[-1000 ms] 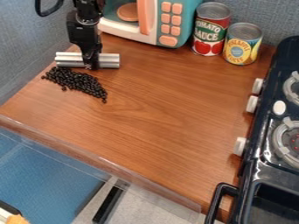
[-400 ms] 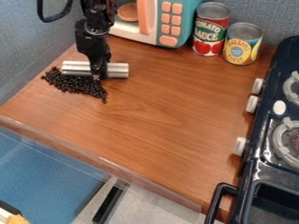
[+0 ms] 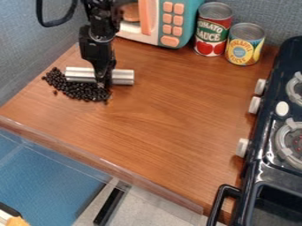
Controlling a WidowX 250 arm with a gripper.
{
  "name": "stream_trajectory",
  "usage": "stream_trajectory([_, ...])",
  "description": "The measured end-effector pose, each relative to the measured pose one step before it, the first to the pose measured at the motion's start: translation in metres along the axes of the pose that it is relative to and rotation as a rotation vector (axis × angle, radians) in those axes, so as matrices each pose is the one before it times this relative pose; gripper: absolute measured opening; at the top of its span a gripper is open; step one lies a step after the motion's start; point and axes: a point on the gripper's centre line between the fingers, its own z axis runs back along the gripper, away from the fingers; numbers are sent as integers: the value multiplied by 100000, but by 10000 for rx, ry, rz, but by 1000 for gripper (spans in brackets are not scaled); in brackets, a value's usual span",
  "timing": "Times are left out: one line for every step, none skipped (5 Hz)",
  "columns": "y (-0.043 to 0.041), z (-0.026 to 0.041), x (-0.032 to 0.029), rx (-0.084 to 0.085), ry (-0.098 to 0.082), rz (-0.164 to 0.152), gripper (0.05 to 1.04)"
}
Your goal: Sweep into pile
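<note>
Clock reference: 12 is the far side of the view, from where I stand.
Jaws: black jaws point(image 3: 103, 84), closed around the middle of a silver metal cylinder point(image 3: 123, 77); one end juts toward 9, the other toward 3.
Black beads: loose small round black beads point(image 3: 79, 89), on the brown wooden tabletop point(image 3: 165, 110), mainly at 8 from the jaws and close by them.
Bead spread: longer than wide, axis running roughly 10 to 4; thin tail at 6 from the jaws; one stray bead point(image 3: 55, 92) just apart on the near side.
Cylinder against beads: lies across their far side, apparently touching; its 3 o'clock end extends past them over bare wood. Contact with the wood: cannot tell.
Coming move: judged to call for the cylinder working inward on the tail and ends, gathering the band into a rounder heap.
Risk: beads may roll round either end of the cylinder or slip beneath it.
Toy microwave: teal-and-white toy microwave point(image 3: 187, 27), at 1 from the jaws, an orange disc point(image 3: 130, 12) inside.
Cans: red-labelled metal can point(image 3: 213, 31) and shorter yellow-labelled metal can point(image 3: 243, 46), upright side by side at about 2; contents cannot be seen.
</note>
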Motion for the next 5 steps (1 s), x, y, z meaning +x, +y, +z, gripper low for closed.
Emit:
stream_trajectory([235, 30, -135, -7, 9, -80, 384])
stream_trajectory([-427, 370, 81, 12, -123, -225, 384])
stream_trajectory([-1806, 1105, 13, -426, 12, -180, 384])
stream_trajectory([-1294, 779, 81, -314, 15, 3, 384])
stream_trajectory([-850, 509, 127, -182, 83, 79, 384])
